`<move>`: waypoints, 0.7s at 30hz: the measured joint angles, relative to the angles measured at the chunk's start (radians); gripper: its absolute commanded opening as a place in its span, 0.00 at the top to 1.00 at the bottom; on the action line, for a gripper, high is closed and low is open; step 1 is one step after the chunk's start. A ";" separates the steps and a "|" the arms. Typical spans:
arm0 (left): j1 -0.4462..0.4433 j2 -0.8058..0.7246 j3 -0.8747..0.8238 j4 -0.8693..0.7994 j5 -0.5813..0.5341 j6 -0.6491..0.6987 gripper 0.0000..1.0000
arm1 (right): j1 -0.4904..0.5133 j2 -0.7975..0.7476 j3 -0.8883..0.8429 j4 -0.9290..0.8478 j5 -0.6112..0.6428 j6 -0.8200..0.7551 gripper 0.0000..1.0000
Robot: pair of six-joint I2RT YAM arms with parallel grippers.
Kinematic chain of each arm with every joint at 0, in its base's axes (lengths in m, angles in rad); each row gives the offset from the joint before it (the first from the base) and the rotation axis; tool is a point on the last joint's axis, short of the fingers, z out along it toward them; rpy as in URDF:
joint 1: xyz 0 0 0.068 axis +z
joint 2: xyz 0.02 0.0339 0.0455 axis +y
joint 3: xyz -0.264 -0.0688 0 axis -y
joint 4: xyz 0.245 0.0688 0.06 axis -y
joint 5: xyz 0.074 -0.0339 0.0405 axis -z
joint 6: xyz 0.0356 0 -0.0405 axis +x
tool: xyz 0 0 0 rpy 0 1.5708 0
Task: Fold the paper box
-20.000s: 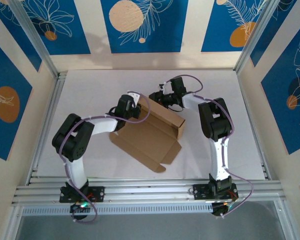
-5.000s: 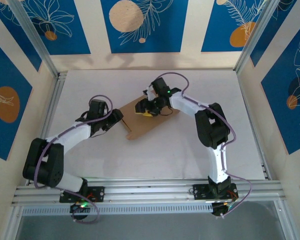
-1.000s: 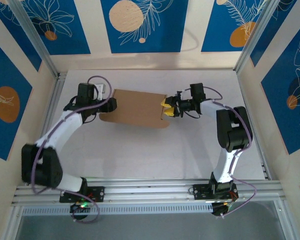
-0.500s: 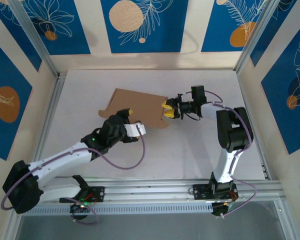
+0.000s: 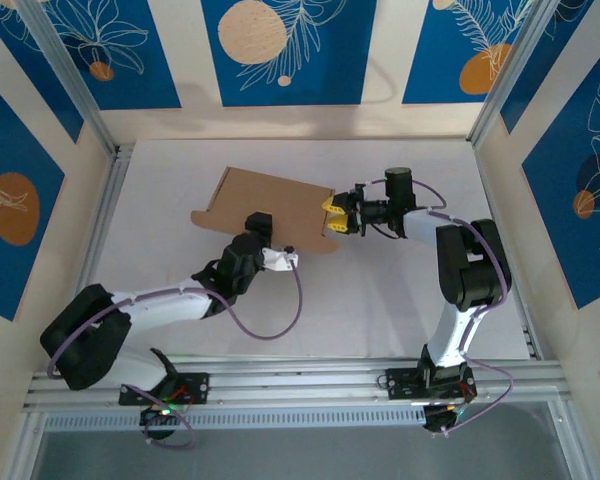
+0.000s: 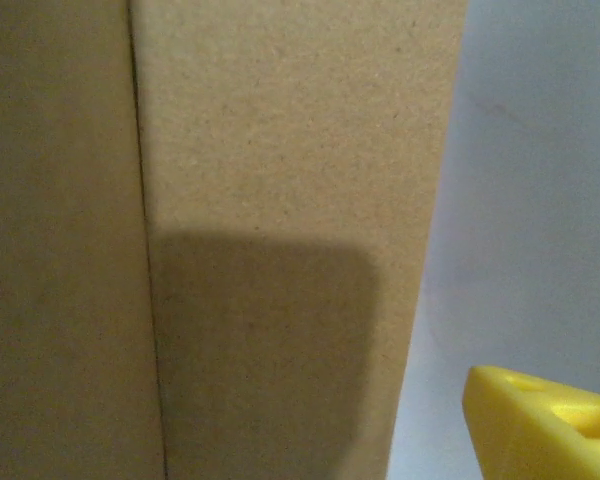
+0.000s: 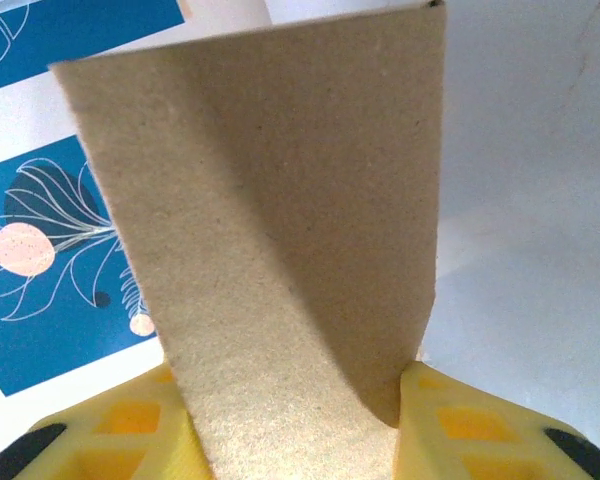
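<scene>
White desk (image 5: 380,310) under blue leaf-patterned wall panels, and the paper box (image 5: 270,200) lies on its far half, left of centre.

On the left, my left arm stretches low across the desk and its gripper (image 5: 258,228) sits at the box's near edge. From that wrist I see plain cardboard with one crease down it and a single yellow finger (image 6: 540,425) off the sheet, over bare desk. That gripper is wide apart, and nothing looks held in it.

From above, the box reads as one closed brown panel, with a rounded tab sticking out at its left end and a small flap at its near right corner.

On the right, the right gripper (image 5: 332,218) is clamped on the box's right edge, with cardboard standing between its yellow fingers (image 7: 460,425).

My read is that the main folds are made and the loose tab and flap need tucking, though the inside is hidden from me.
</scene>
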 measured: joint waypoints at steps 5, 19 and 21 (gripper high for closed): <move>-0.007 0.013 0.000 0.081 -0.047 0.066 0.39 | -0.003 -0.005 -0.007 0.025 -0.002 0.035 0.62; -0.046 -0.079 0.108 -0.148 -0.093 0.063 0.48 | -0.007 -0.133 -0.038 -0.051 0.000 0.001 0.19; -0.054 -0.105 0.153 -0.247 -0.093 0.030 0.48 | -0.014 -0.195 -0.036 -0.158 0.043 -0.060 0.17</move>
